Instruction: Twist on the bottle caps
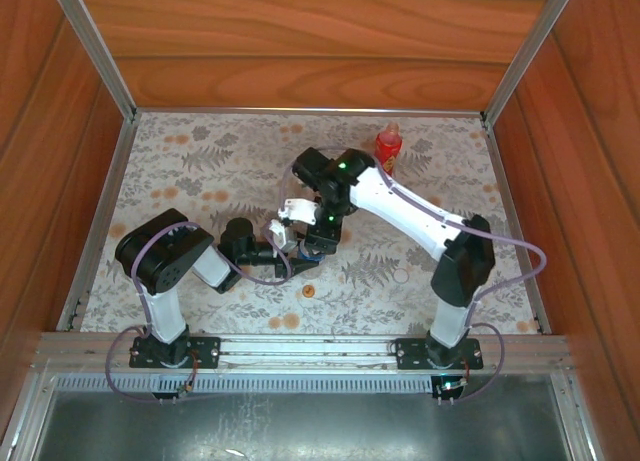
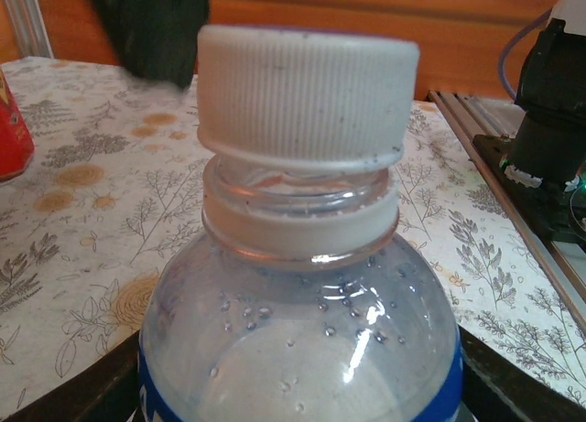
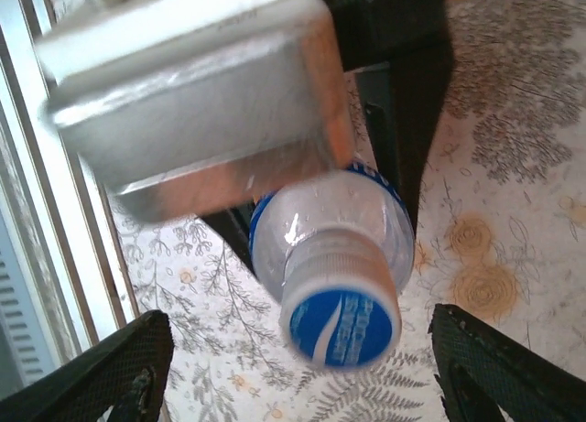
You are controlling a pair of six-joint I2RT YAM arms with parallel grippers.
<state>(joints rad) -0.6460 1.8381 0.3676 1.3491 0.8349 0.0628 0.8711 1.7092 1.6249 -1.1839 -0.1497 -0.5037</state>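
A short clear bottle (image 2: 302,330) with a blue label sits between the dark fingers of my left gripper (image 2: 307,394), which is shut on its body. A ribbed cap (image 2: 307,102), white at the side and blue on top (image 3: 341,323), sits on its neck. My right gripper (image 3: 298,353) hovers over the cap, open, with its black fingers (image 3: 101,376) well apart on either side and not touching it. In the top view both grippers meet mid-table, the left (image 1: 275,246) and the right (image 1: 296,221). A red bottle (image 1: 388,146) stands at the back. An orange cap (image 1: 308,292) lies on the table.
The floral tablecloth (image 1: 200,171) is boxed in by wooden walls with aluminium posts. A metal rail (image 1: 300,349) runs along the near edge by the arm bases. The red bottle (image 2: 11,134) stands behind and to the right of the held bottle.
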